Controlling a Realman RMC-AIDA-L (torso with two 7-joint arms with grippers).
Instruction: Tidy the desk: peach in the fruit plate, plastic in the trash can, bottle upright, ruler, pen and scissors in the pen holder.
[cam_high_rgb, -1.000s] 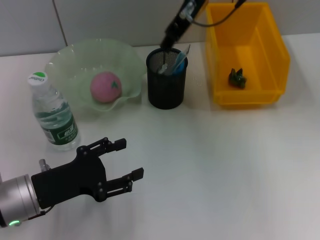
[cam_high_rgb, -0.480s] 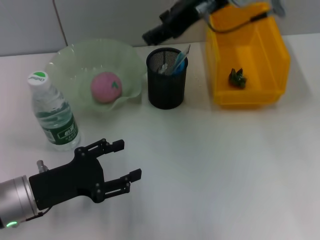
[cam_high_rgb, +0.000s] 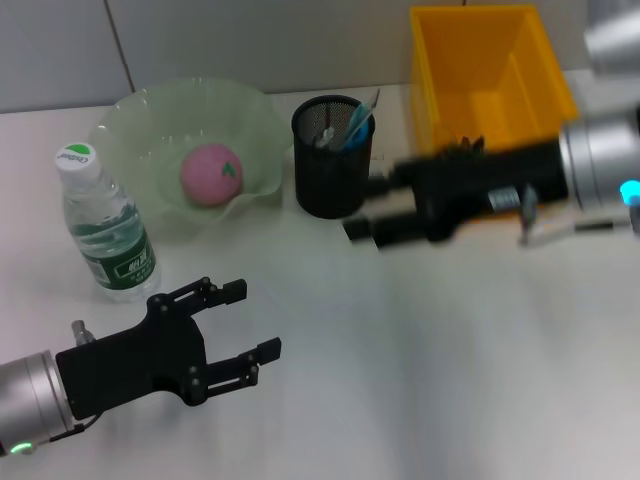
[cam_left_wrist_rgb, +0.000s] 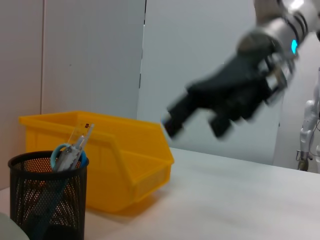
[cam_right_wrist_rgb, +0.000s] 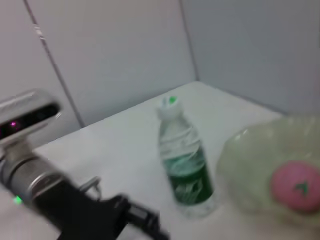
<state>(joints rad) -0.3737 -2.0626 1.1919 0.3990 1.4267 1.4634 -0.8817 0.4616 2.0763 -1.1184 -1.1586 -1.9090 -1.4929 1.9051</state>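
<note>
The pink peach (cam_high_rgb: 211, 172) lies in the green fruit plate (cam_high_rgb: 130, 112). To its left the bottle (cam_high_rgb: 105, 225) stands upright. Blue scissors (cam_high_rgb: 357, 122), a clear ruler and a pen stick out of the black mesh pen holder (cam_high_rgb: 331, 172). Only the tips of the dark plastic (cam_high_rgb: 467, 146) show in the yellow trash can (cam_high_rgb: 490, 60), behind my right arm. Just right of the holder, my right gripper (cam_high_rgb: 366, 207) hangs open and empty, blurred by motion. Low on the near left of the table, my left gripper (cam_high_rgb: 252, 320) is open and empty.
The left wrist view has the pen holder (cam_left_wrist_rgb: 47, 200), the yellow bin (cam_left_wrist_rgb: 117, 155) and my right gripper (cam_left_wrist_rgb: 195, 129) in the air beyond them. The bottle (cam_right_wrist_rgb: 185, 160), the peach (cam_right_wrist_rgb: 295, 185) and my left arm (cam_right_wrist_rgb: 30, 150) show in the right wrist view.
My right arm swung from above and behind the pen holder, out to the right and in front of the yellow bin. The left gripper stayed put.
</note>
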